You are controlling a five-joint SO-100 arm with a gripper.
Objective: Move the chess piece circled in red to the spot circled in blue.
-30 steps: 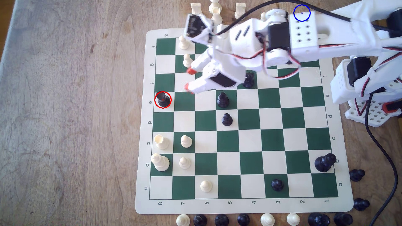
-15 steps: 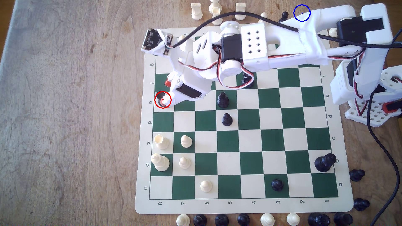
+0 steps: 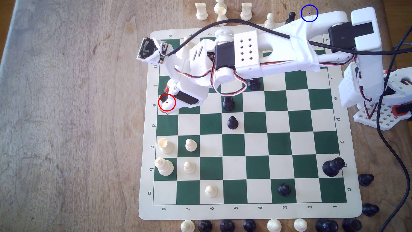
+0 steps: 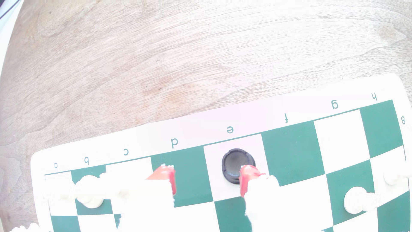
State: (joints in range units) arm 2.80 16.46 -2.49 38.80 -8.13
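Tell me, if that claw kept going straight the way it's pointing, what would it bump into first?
Probably the black chess piece: the open gripper points down at it, one red-tipped finger already overlapping its edge. Depth is unclear; a finger might instead meet the board.

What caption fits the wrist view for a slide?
Open red-tipped gripper beside the short black flat-topped chess piece on the cream e8 square, one fingertip overlapping its edge.
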